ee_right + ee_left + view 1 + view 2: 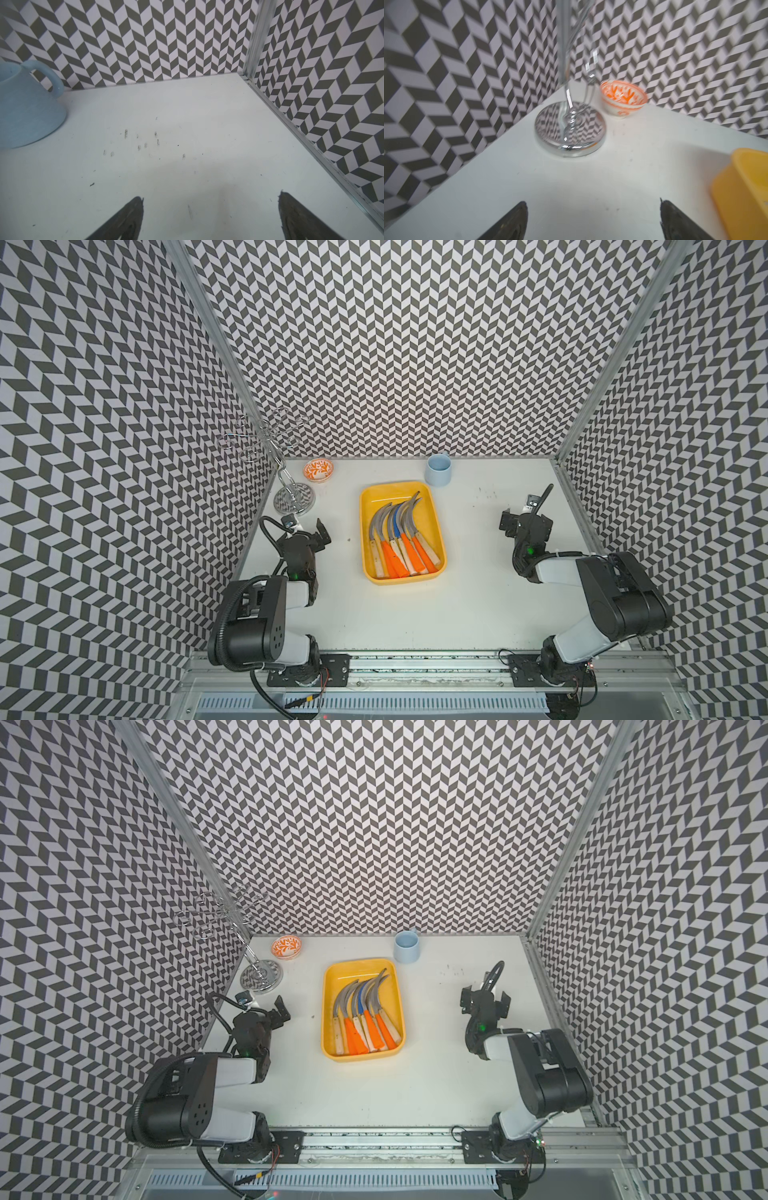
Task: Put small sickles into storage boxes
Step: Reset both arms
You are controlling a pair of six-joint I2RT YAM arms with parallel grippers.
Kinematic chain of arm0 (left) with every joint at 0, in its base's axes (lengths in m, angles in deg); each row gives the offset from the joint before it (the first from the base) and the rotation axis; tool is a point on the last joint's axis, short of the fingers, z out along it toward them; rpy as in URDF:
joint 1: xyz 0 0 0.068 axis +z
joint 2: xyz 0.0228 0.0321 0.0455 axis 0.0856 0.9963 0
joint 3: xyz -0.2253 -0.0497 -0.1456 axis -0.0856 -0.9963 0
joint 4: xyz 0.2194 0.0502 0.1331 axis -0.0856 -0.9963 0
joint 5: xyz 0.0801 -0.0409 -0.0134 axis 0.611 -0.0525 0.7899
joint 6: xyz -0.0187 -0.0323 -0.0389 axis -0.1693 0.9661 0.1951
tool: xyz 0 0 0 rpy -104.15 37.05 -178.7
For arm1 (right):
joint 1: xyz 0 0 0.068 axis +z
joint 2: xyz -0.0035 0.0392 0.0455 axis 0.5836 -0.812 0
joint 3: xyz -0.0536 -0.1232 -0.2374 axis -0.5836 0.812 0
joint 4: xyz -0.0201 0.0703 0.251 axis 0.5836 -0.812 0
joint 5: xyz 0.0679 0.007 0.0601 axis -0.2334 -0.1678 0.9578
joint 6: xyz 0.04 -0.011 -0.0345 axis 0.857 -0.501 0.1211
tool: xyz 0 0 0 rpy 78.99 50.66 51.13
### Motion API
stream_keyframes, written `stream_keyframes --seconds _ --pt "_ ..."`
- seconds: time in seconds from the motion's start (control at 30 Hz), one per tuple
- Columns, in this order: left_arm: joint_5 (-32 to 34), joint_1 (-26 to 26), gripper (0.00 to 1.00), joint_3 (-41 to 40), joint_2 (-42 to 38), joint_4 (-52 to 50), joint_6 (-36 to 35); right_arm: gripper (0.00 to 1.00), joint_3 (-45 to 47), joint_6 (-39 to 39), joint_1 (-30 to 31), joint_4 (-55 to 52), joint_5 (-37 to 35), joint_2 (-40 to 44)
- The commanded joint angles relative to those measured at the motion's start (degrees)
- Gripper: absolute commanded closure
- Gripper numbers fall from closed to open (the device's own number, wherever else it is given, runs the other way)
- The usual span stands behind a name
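Note:
The yellow storage box (437, 531) (328, 1019) sits mid-table in both top views. Several small sickles (395, 539) (361, 1019) lie side by side in it, with orange or pale handles toward the front. Their curved grey blades, one of them blue, point toward the back. My left gripper (318, 537) (279, 1013) hovers left of the box, open and empty. In the left wrist view its fingertips (525, 204) stand wide apart over bare table, with a corner of the box (741, 187) at the edge. My right gripper (524, 522) (486, 996) (211, 196) is right of the box, open and empty.
A chrome wire stand (293, 497) (571, 128) and a small orange-patterned bowl (318, 470) (623, 99) stand at the back left, near the left gripper. A pale blue cup (438, 470) (27, 110) stands behind the box. Patterned walls enclose three sides.

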Motion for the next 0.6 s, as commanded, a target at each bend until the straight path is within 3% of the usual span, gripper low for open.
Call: stream_keyframes --seconds 0.0,0.07,0.13,0.2,0.33,0.47,0.57 --pt "1.7 -2.3 0.0 -1.0 3.3 13.6 -4.9 0.01 6.2 -1.0 -1.1 15.9 3.8 3.9" --pt "2.2 -3.5 0.0 0.9 6.5 15.4 -7.5 0.01 10.6 0.0 -2.4 22.5 6.1 5.1" --pt "1.9 -3.5 0.0 1.2 5.7 13.5 -7.2 0.01 10.7 -1.2 -3.1 22.7 10.4 4.1" --pt "2.1 -3.7 0.0 0.9 5.5 13.9 -7.3 0.01 15.3 -2.2 -3.0 36.6 10.6 0.3" --pt "2.2 -3.7 0.0 0.8 5.4 13.8 -7.3 0.01 11.7 -0.9 -3.1 25.0 9.3 3.4" --pt "2.2 -3.7 0.0 0.8 5.5 13.8 -7.3 0.01 13.4 -1.4 -3.1 35.2 8.7 0.4" --pt "2.0 -3.7 0.0 1.1 5.6 13.3 -7.3 0.01 14.4 -1.2 -3.1 32.8 8.8 1.1"
